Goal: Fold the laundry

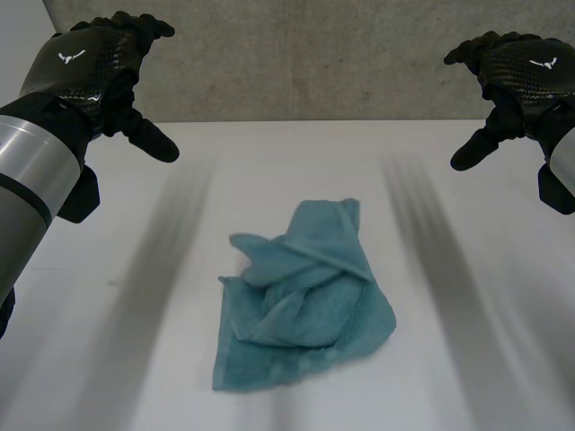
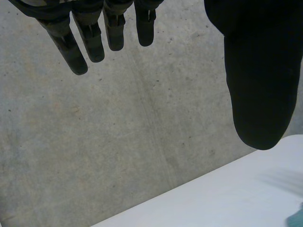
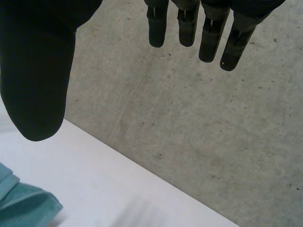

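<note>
A teal cloth point(image 1: 301, 301) lies crumpled in a loose heap on the white table point(image 1: 467, 359), near the middle and toward the front. My left hand point(image 1: 94, 63) hovers high at the far left, well away from the cloth, its fingers point(image 2: 90, 40) straight and its thumb point(image 2: 258, 80) spread, holding nothing. My right hand point(image 1: 521, 67) hovers high at the far right in the same pose, fingers point(image 3: 210, 35) straight, thumb point(image 3: 38, 71) apart, empty. One corner of the cloth point(image 3: 23, 203) lies past the right thumb, and a sliver of cloth point(image 2: 297, 220) sits beyond the left thumb.
A grey concrete wall point(image 1: 314, 54) stands behind the table's far edge. White tabletop stretches all round the cloth, to its left, right and back.
</note>
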Available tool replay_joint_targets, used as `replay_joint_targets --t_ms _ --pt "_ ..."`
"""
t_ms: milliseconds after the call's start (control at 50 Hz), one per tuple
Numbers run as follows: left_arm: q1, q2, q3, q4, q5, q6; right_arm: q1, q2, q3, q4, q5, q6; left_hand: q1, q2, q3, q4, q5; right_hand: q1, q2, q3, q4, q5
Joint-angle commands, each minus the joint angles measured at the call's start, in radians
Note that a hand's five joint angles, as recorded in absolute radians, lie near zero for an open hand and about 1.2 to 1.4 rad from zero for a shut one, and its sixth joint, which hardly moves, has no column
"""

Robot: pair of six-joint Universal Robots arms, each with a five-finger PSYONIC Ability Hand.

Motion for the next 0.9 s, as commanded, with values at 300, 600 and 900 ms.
replay_joint_targets --t_ms 300,600,900 --pt "-0.002 -0.068 0.014 -0.009 -0.003 0.008 0.0 0.055 0.004 0.015 -0.104 -0.087 0.013 0.009 -0.003 0.008 -0.007 -0.024 -0.047 -0.04 -0.057 -0.053" --pt "0.003 -0.196 -0.199 -0.028 -0.155 -0.008 0.159 0.218 -0.072 0.034 -0.15 0.113 0.043 0.039 0.026 0.037 0.022 0.042 0.019 0.027 0.009 0.013" --pt "-0.12 -0.203 -0.377 -0.046 -0.047 -0.123 0.325 0.565 -0.244 0.032 -0.113 0.164 0.16 0.156 0.143 0.155 0.14 0.368 0.345 0.352 0.335 0.339"
